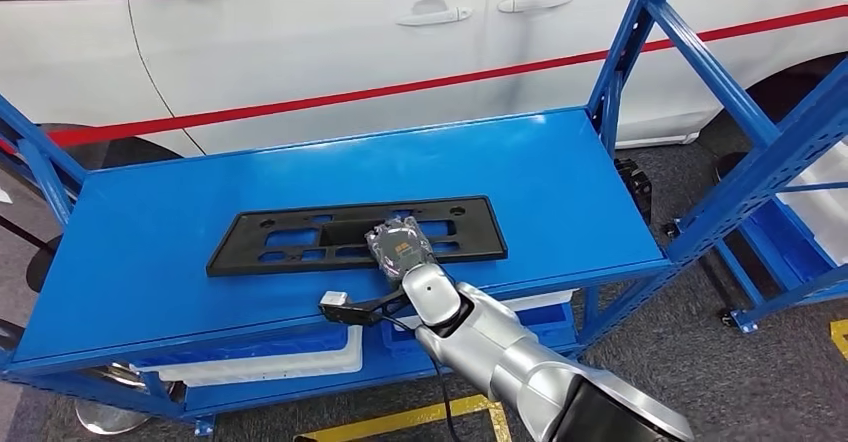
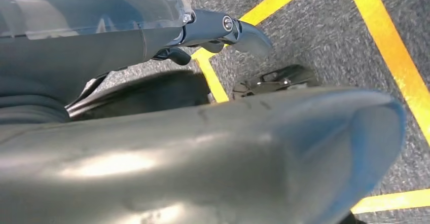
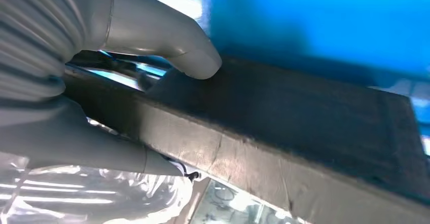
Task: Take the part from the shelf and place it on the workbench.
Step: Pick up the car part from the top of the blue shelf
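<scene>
A long flat black part [image 1: 300, 237] with several cut-outs lies on the blue top [image 1: 560, 172] of a metal rack, near its front edge. My right hand [image 1: 400, 247], wrapped in clear plastic, sits at the part's front middle. In the right wrist view this hand [image 3: 76, 82] grips the part [image 3: 304, 112] by its edge: the thumb [image 3: 192, 57] presses on one face, another finger lies along the opposite side. My left hand [image 2: 203, 153] hangs over the floor, holding nothing, its fingers apart from the thumb.
A white car [image 1: 330, 42] with a red tape in front of it stands close behind the rack. Blue uprights [image 1: 625, 52] and another blue rack [image 1: 780, 162] stand at the right. White trays [image 1: 270, 362] sit on the lower shelf. Yellow lines [image 2: 385, 46] mark the grey floor.
</scene>
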You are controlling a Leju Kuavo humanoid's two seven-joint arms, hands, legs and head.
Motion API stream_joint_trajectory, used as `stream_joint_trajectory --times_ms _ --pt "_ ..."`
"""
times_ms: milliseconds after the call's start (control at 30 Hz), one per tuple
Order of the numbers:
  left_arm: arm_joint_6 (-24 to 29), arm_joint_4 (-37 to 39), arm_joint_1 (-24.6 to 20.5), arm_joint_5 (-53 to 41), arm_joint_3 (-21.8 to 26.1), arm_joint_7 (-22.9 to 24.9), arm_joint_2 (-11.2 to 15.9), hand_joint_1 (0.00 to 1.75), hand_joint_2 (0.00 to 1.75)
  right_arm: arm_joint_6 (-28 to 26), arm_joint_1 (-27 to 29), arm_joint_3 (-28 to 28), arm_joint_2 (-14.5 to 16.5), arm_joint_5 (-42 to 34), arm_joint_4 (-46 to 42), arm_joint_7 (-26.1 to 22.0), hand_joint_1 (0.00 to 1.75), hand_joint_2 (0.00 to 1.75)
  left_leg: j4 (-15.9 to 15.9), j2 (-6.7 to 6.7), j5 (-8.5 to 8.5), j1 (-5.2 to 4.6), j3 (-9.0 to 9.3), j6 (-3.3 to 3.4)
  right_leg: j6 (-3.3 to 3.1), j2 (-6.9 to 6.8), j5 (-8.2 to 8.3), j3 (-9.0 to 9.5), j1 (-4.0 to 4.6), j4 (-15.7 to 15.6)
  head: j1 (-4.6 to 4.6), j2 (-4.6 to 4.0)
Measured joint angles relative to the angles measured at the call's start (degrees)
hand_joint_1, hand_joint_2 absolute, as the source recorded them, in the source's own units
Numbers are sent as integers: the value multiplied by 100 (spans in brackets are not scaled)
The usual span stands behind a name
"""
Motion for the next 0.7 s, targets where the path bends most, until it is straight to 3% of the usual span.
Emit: stream_joint_trajectory --times_ms 67,100,133,233,267,333,400,467,533,567,600,633,700 --pt "0 0 10 2 1 -3 0 0 0 4 9 0 0 0 12 -10 175 175 693 0 -251 10 -324 -35 -10 -3 -3 -3 6 6 -5 0" --pt "0 0 14 3 1 -6 1 0 0 8 10 0 0 0 16 -19 175 175 793 1 -227 14 -376 -45 -10 -2 -7 -1 5 11 -5 0" --pt "0 0 16 4 1 -10 2 0 0 10 9 -1 0 0 18 -26 175 175 649 2 -87 19 -312 -49 -6 1 -13 8 4 16 -5 0" --pt "-4 0 14 4 1 -22 4 0 0 11 2 -12 -2 -10 19 -39 175 175 -482 5 437 30 231 -19 43 17 -54 28 13 59 -4 0" --pt "-13 0 12 3 1 -35 4 0 0 7 -2 -22 -4 -17 19 -43 175 175 -707 3 492 23 337 3 69 22 -61 20 23 73 -1 0" --pt "-39 0 16 -5 0 -103 5 0 0 -7 -7 -52 -10 -27 20 -54 175 175 -811 -5 480 -4 379 59 121 30 -55 1 39 79 2 1" --pt "-66 0 20 -20 -3 -220 3 0 87 -33 -6 -84 -21 -31 20 -59 175 175 -835 2 507 10 382 133 180 30 -83 -12 29 100 2 1" --pt "-84 0 14 -33 -11 -322 -1 0 175 -75 -1 -99 -43 -17 21 -46 175 175 -878 14 541 30 387 209 236 26 -306 -159 14 428 5 1" --pt "-94 0 17 -38 -24 -372 -2 0 175 -136 15 -103 -72 12 22 -16 175 175 -880 19 549 26 374 246 275 23 -655 -483 1 1116 5 1" --pt "-100 0 23 -39 -27 -384 -2 0 175 -174 21 -107 -90 30 23 15 175 175 -877 18 551 24 369 249 288 22 -765 -638 -5 1429 5 0" --pt "-108 0 29 -39 -30 -393 -3 0 175 -217 20 -120 -111 54 23 66 175 175 -873 13 551 23 365 250 297 22 -773 -720 -9 1585 5 0" --pt "-114 0 33 -39 -32 -404 -3 0 175 -260 2 -145 -136 90 19 137 175 175 -865 6 549 24 364 247 298 21 -676 -707 -13 1541 5 0" --pt "-121 0 38 -39 -37 -428 -5 0 175 -328 -115 -250 -211 204 -48 318 175 175 -836 -11 535 24 358 228 275 19 -288 -434 -19 929 6 0"
